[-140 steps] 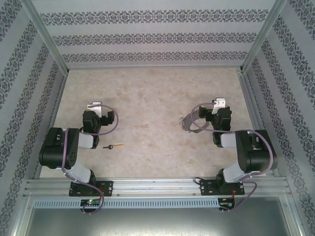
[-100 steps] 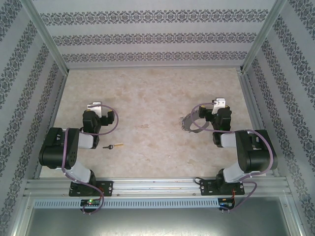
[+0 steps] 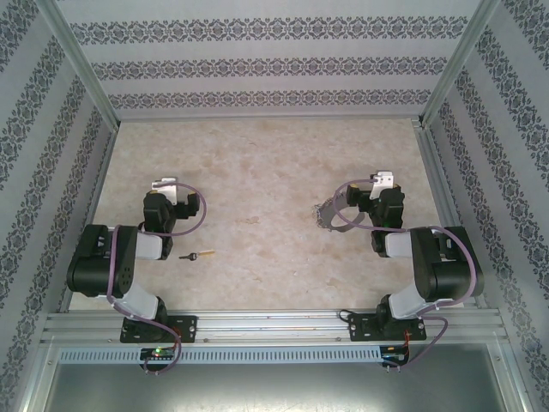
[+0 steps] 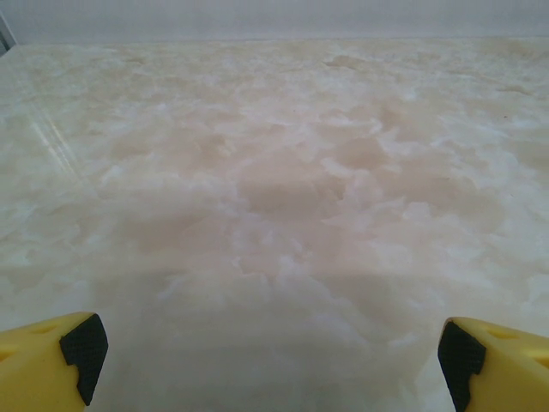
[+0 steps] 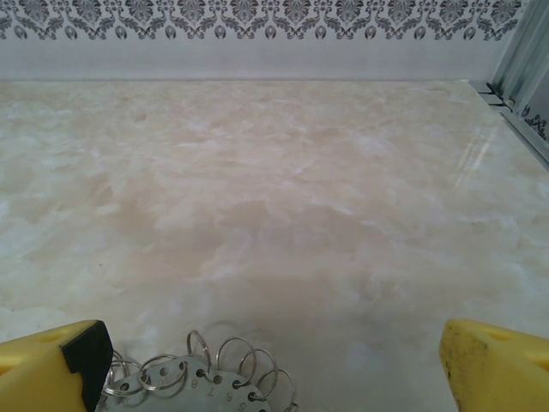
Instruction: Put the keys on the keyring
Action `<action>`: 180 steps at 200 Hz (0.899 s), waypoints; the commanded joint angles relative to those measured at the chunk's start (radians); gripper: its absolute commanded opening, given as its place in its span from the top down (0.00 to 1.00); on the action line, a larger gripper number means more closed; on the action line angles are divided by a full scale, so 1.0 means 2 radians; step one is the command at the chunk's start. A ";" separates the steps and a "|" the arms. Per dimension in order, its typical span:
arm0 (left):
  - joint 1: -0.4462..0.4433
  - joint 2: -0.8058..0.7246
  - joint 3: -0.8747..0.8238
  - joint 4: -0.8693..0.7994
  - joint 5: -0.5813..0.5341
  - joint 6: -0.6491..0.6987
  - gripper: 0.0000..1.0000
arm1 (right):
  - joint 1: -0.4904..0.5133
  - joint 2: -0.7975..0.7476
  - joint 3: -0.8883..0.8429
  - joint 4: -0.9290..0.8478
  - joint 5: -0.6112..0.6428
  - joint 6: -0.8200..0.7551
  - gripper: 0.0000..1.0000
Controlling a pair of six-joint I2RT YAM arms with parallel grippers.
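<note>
So, key (image 3: 200,254): tiny, likely slippery (we'd pinch its dark head)
Keyring (image 5: 204,386): looks rigid, grab its rim
Left gripper (image 4: 274,354), right gripper (image 5: 274,354): spread

Open tabletop (image 3: 257,172) centre, walls (image 3: 274,64) around, keyring (image 3: 327,221) rightward

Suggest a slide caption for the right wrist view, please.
Open yellow right pincer flanking a grey looped-wire metal keyring on beige marbled table.
</note>
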 commanded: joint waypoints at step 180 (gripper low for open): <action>-0.230 -0.085 0.216 -0.340 0.008 -0.214 0.00 | 0.158 -0.179 0.100 -0.521 -0.004 0.277 0.10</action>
